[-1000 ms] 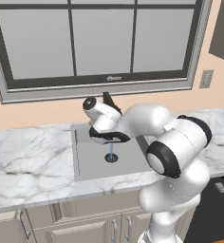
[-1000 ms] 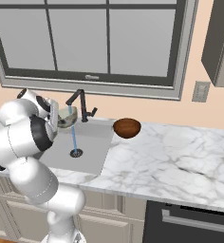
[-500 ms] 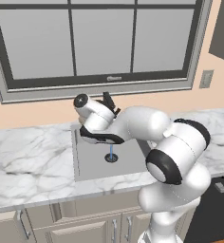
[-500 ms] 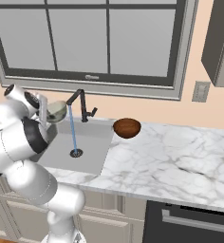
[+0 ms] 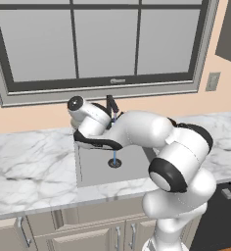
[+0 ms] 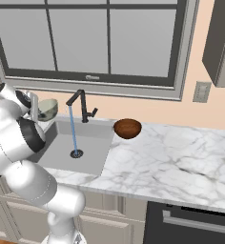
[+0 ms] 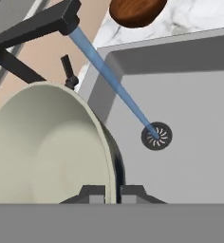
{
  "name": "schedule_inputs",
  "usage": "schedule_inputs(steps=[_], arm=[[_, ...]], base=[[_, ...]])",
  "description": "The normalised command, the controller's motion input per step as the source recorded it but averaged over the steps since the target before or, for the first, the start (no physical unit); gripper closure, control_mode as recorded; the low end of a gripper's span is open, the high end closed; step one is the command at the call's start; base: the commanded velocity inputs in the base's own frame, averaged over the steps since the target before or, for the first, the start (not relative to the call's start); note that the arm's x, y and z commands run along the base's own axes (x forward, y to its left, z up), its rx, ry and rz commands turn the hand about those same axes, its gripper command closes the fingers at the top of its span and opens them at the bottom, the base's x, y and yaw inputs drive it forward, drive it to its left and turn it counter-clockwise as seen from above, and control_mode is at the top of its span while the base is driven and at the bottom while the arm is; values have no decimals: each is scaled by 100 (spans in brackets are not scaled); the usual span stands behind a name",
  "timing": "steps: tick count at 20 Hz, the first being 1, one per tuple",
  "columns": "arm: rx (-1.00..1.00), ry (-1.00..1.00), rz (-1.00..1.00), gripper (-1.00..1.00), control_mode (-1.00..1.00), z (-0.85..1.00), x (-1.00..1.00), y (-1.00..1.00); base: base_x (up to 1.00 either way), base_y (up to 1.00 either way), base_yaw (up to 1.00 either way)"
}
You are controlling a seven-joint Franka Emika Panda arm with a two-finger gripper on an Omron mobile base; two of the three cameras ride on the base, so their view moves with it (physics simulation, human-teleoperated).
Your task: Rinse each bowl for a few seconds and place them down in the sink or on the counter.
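Meanwhile, the gripper (image 7: 112, 192) pinches the beige bowl's (image 7: 47, 147) rim beside the sink (image 6: 93, 136). Water streams from the faucet (image 6: 80, 102); the brown bowl (image 6: 127, 128) sits on the counter (image 6: 171, 157).

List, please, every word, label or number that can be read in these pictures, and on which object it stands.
No text can be read.
Window frame latch: a small pale mark, too blurred to tell whether it is writing.
Pale bowl, brown bowl, faucet: no markings.

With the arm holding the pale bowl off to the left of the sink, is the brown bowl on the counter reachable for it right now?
Probably not yet: the gripper is shut on the pale bowl. The brown bowl sits on the counter right of the sink with nothing over it, so the way looks free once the hand is emptied.
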Motion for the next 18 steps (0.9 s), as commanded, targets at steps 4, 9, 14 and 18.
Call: schedule_inputs(steps=[4, 9, 14, 18], arm=[[9, 1, 1, 100, -100, -3, -13, 51], [13, 6, 6, 100, -100, -1, -13, 45], [7, 6, 6, 100, -100, -6, -10, 47], [1, 2, 1, 100, -100, -16, -10, 42]], base=[[0, 0, 0], [0, 0, 0], [0, 0, 0], [0, 0, 0]])
